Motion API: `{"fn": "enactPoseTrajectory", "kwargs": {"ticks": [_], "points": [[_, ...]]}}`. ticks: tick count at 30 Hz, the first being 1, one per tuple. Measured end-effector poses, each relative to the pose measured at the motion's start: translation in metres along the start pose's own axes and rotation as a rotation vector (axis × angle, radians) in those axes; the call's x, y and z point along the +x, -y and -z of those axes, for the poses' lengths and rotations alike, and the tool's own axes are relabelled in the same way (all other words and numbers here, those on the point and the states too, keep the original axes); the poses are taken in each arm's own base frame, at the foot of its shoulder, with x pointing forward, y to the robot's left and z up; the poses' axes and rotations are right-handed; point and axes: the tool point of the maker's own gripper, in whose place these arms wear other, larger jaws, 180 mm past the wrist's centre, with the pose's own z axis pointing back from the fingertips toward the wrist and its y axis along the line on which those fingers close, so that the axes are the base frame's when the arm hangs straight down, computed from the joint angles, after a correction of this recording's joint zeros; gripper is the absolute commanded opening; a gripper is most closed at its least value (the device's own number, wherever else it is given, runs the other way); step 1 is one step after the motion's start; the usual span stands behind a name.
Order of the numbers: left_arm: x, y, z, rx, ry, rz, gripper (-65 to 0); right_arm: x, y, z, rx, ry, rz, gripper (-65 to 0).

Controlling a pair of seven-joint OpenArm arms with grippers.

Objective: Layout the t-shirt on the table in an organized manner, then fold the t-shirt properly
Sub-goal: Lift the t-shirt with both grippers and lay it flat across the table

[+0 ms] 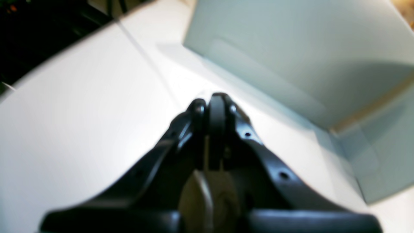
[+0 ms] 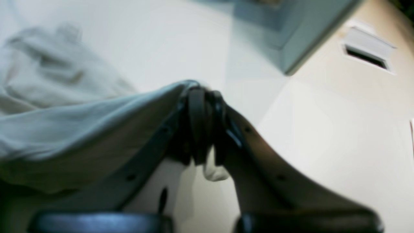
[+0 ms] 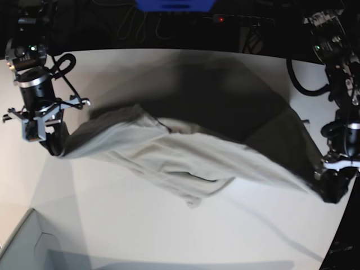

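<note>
The beige-grey t-shirt hangs stretched between both grippers above the white table, sagging and bunched in the middle. In the base view my right gripper is at the left, shut on one end of the cloth. My left gripper at the right edge is shut on the other end. The right wrist view shows the right gripper pinching the t-shirt, which drapes off to the left. In the left wrist view the left gripper has its jaws together, with a strip of the t-shirt between them.
A pale box stands at the table's near left corner; it also shows as the pale box close to the left gripper and the pale box beyond the right one. Dark cables and equipment lie past the curved far edge.
</note>
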Motion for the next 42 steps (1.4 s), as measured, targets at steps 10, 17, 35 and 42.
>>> {"fn": "enactPoseTrajectory", "kwargs": {"ticks": [10, 17, 35, 42], "points": [[0.085, 0.012, 0.020, -0.044, 0.199, 0.068, -64.7, 0.062, 0.035, 0.005, -0.158, 0.281, 0.079, -65.0], [0.135, 0.042, 0.031, -0.114, 0.326, 0.096, -64.7, 0.122, 0.048, 0.019, -0.187, 0.470, 0.086, -65.0], [0.221, 0.103, 0.018, -0.265, 0.509, 0.285, -64.7, 0.255, 0.077, -0.005, -0.259, 0.959, 0.040, -65.0], [0.240, 0.097, 0.011, -0.247, 0.555, 0.296, -64.7, 0.280, 0.080, -0.022, -0.275, 1.092, 0.029, -65.0]]}}
